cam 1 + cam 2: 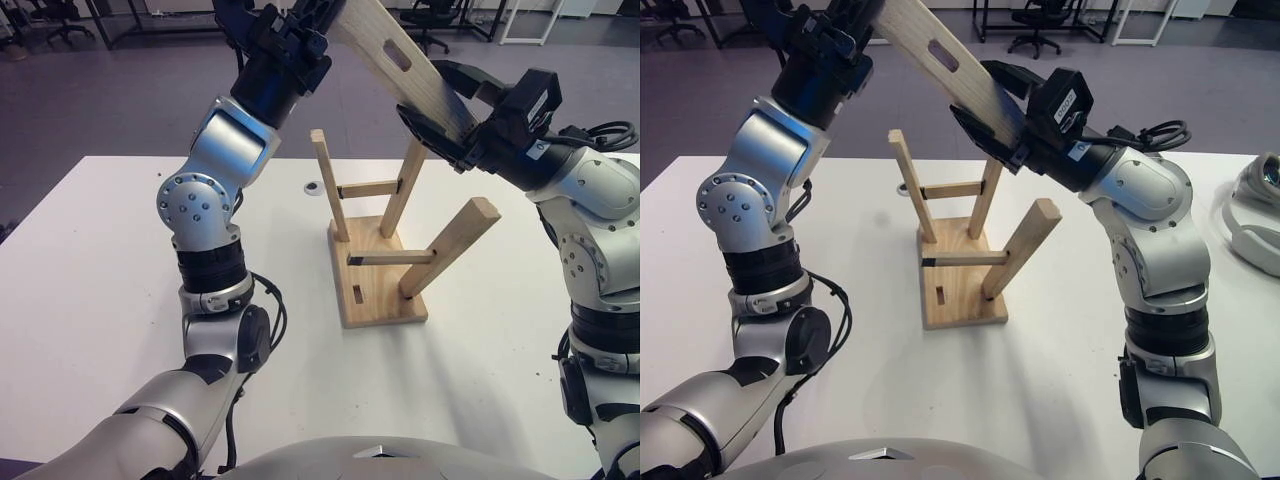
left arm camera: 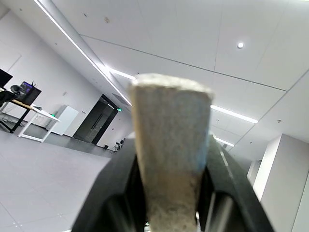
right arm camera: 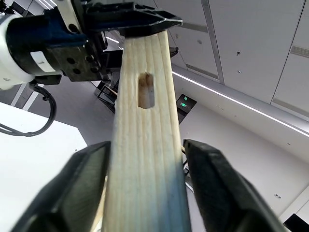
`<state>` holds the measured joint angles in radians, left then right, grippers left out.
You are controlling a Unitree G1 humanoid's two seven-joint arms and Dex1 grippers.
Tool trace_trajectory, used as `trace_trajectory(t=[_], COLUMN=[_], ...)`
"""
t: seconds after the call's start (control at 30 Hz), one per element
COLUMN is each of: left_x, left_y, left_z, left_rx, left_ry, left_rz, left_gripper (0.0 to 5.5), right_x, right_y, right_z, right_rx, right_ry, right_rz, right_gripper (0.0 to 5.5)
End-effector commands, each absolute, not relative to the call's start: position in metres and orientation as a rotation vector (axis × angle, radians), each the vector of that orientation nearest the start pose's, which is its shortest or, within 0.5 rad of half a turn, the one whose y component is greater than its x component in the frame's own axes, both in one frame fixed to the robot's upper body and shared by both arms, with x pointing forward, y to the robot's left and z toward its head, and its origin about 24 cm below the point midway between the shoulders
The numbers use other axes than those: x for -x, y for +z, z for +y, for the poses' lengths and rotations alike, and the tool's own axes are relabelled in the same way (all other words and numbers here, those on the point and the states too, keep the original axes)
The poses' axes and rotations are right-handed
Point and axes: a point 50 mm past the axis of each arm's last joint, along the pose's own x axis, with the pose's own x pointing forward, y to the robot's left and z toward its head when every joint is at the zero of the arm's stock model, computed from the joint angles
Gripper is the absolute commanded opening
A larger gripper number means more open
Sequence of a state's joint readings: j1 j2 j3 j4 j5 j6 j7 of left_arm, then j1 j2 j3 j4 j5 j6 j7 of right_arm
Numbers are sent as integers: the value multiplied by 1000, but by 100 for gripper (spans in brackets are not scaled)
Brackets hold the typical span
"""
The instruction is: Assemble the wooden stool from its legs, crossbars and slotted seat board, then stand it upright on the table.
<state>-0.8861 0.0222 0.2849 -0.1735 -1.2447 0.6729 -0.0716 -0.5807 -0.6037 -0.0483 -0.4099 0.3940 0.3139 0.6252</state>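
Stool frame: base board (image 1: 385, 300) lies flat on the table (image 1: 100, 250), and three legs (image 1: 330, 185) rise from it, all leaning.
Crossbars (image 1: 368, 189): one joins the two legs at base board's far end. The other juts left from the leg at base board's near right corner.
Slotted board (image 1: 400, 60): held in the air above base board's far end and tilted, its high end up to the far left and its low end down to the right, just over the leg tops. I cannot tell whether it touches a leg.
Left gripper (image 1: 300, 25): clamped on slotted board's high end, above and left of base board.
Right gripper (image 1: 440, 110): open around slotted board's low end, above base board's right side.
Headset (image 1: 1255, 210): white, on the table well to the right of base board.
Left fingers (image 2: 116, 193): dark, one on each side of slotted board's end grain and pressed against it.
Right fingers (image 3: 82, 188): dark, one along each long edge of slotted board, just clear of the wood.
Slot (image 3: 146, 90): an oblong cut in slotted board's face, between the two grippers. Beyond it, the left gripper bites the board's far end.
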Motion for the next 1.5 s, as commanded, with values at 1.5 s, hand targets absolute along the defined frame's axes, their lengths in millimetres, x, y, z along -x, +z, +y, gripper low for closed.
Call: trace_trajectory(t=[1.5], left_x=[-221], left_y=[123], left_z=[157], left_rx=[559], left_ry=[-70], left_rz=[201], left_gripper=[102], right_x=[-229], right_y=[41], right_z=[-173], right_rx=[410], right_ry=[626], right_rz=[402], right_gripper=[338])
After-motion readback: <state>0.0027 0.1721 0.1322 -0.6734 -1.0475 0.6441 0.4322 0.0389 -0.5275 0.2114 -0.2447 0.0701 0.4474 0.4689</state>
